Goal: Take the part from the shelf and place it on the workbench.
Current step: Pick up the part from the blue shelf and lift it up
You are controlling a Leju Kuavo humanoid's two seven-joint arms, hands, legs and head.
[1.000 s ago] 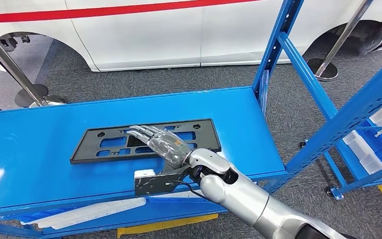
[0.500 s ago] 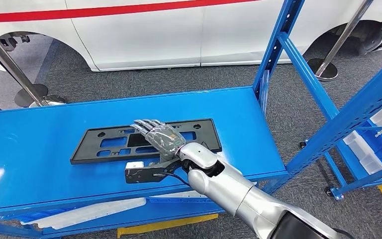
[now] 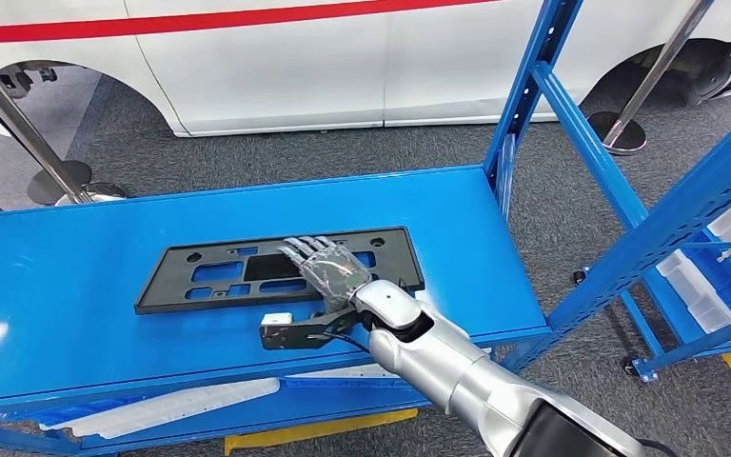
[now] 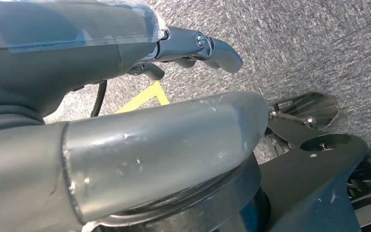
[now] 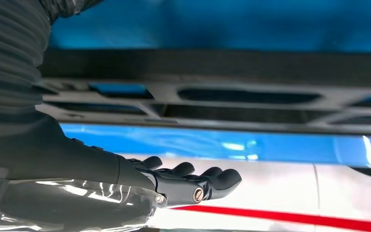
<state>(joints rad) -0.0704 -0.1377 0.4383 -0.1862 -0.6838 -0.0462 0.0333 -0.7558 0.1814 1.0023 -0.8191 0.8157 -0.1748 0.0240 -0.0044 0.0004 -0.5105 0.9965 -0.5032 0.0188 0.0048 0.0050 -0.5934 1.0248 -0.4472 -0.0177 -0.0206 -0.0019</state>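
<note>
Black part [image 3: 276, 269] lies mid-frame on your blue shelf [image 3: 76, 276]; right hand [image 3: 328, 269] hovers flat over it, fingers spread, holding nothing.

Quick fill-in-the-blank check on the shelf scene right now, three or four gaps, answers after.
1. The black part lies flat on the ______ shelf.
2. The ______ hand is stretched out over the part.
3. That hand's fingers are ______, gripping nothing.
4. Behind the shelf stands a white ______ with a red stripe.

Missing words: blue; right; apart; vehicle
</note>
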